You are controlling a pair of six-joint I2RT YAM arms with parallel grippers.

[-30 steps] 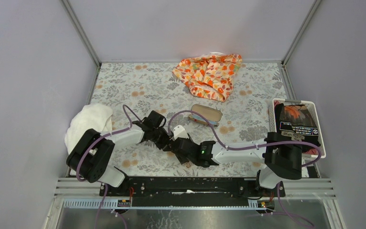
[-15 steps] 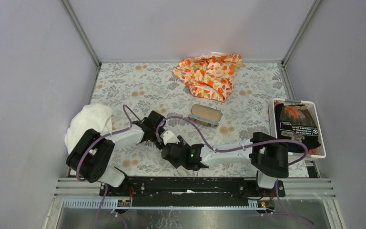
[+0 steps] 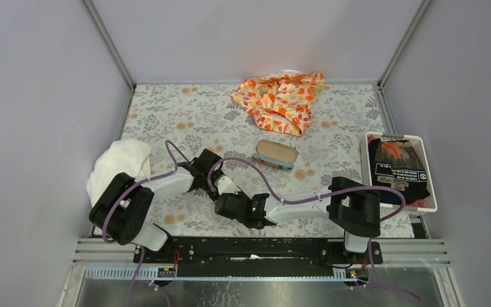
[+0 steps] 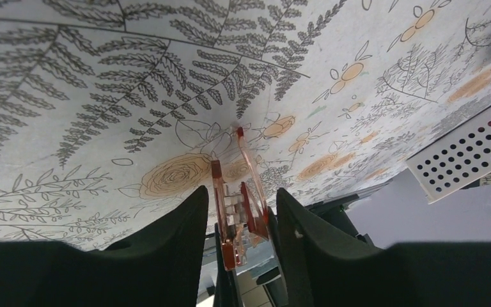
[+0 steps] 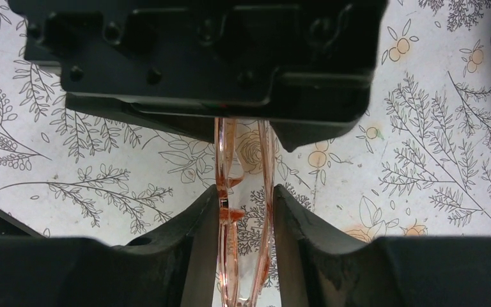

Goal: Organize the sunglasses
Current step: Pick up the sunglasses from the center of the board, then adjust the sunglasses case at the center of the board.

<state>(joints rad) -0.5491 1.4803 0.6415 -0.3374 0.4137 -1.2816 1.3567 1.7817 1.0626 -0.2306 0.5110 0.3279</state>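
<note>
The sunglasses (image 4: 218, 192), folded, with a thin translucent orange-pink frame, hang above the floral table between both grippers. My left gripper (image 4: 240, 199) has its black fingers close on either side of them. In the right wrist view my right gripper (image 5: 246, 192) is part open around the sunglasses (image 5: 220, 153), its fingers on both sides, facing the black body of the left gripper (image 5: 198, 57). In the top view the left gripper (image 3: 210, 174) and right gripper (image 3: 225, 192) meet at front centre and hide the sunglasses. The brown case (image 3: 276, 153) lies open behind them.
An orange leaf-patterned cloth (image 3: 281, 99) lies at the back. A white towel (image 3: 118, 163) sits at the left edge. A white basket (image 3: 393, 134) with dark items stands at the right. Purple cables loop over both arms.
My right arm has swung left and its gripper has come up against the left gripper. The left arm has hardly moved.
</note>
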